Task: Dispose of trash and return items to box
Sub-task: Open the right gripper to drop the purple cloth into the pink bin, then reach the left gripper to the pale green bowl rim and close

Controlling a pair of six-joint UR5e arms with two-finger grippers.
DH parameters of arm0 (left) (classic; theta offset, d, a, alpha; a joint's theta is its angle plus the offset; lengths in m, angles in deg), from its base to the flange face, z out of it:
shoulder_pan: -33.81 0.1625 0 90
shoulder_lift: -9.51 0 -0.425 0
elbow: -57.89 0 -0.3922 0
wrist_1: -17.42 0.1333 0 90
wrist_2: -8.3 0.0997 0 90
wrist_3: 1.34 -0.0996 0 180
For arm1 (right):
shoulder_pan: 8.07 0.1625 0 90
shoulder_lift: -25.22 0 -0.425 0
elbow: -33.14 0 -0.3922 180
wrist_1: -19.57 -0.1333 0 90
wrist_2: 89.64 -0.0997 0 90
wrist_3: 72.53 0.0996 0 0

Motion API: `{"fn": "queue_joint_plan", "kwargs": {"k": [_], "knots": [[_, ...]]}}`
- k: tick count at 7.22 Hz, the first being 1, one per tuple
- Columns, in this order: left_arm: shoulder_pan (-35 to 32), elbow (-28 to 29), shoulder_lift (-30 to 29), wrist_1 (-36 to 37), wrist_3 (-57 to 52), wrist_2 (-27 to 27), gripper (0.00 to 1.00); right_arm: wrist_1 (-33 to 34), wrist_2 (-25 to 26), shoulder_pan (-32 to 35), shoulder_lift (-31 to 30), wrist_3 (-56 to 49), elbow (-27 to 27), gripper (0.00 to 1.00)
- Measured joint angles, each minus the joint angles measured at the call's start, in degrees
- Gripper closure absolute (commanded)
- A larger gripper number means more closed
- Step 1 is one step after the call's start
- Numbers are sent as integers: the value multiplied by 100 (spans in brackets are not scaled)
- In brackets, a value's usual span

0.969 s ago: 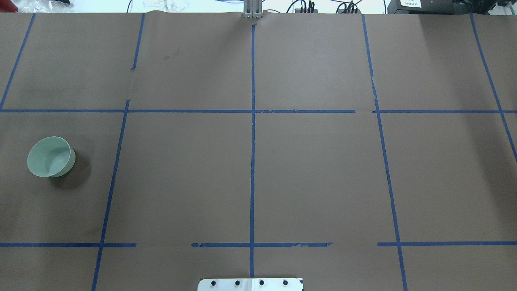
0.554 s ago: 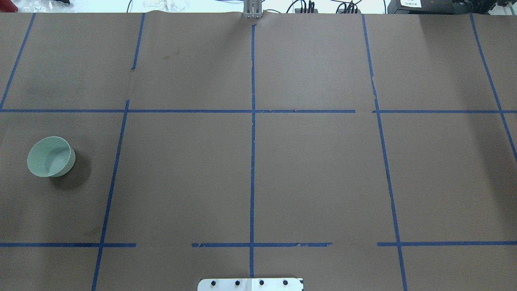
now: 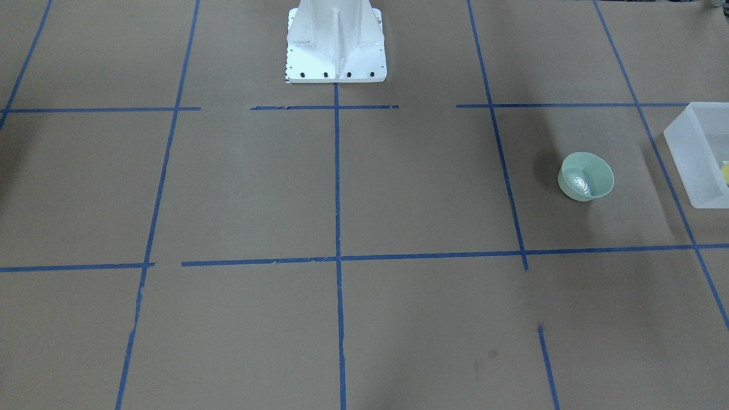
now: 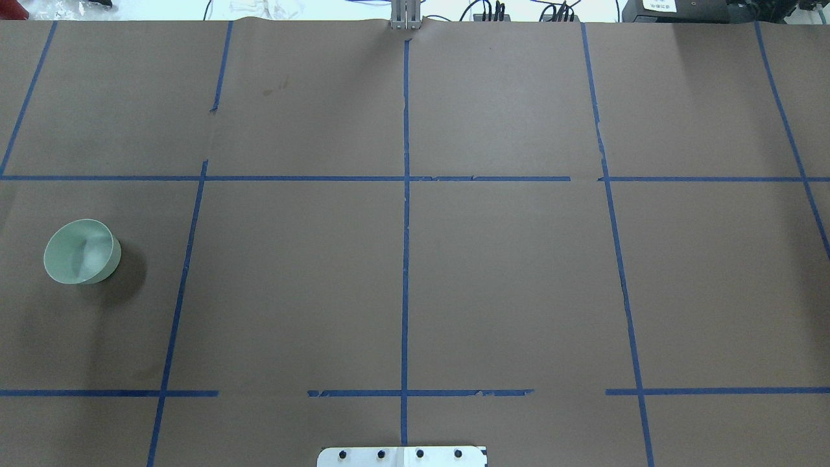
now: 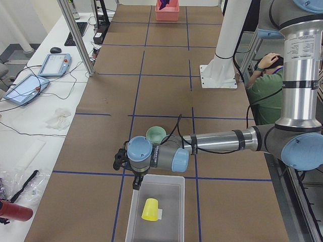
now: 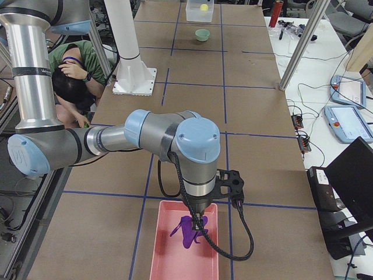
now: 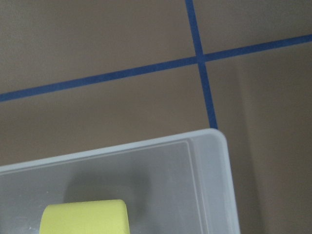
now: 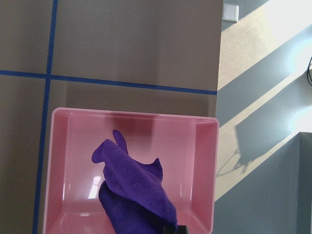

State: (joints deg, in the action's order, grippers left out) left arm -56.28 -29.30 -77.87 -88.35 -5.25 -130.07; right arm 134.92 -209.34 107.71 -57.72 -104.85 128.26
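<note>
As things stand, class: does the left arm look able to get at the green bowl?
Probably yes. The green bowl stands alone on bare paper, just beyond the left gripper hovering at the box edge.

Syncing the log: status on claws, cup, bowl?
Left claw over box edge, right claw over pink bin with purple cloth; left state unclear, right shut. Cup boxed, bowl out on table. No clutter near bowl.
</note>
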Motion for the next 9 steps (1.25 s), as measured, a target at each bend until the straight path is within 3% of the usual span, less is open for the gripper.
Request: {"fn": "queue_joint_plan", "kwargs": {"k": [1,2,3,6,9], "knots": [[0,-75,-180,153,49,4,0,-402,56,53,-2,-141,-423,100],[-1,-130,-355,343,67,13,0,-735,63,88,-7,-188,-786,90],[-5,-193,-463,457,72,41,0,-897,52,101,-16,-171,-982,1],[56,-691,-523,494,245,99,0,-993,-502,45,-205,139,-1126,0],[1028,-1483,-558,77,2287,331,0,-989,-863,-323,-277,779,-835,0]]}}
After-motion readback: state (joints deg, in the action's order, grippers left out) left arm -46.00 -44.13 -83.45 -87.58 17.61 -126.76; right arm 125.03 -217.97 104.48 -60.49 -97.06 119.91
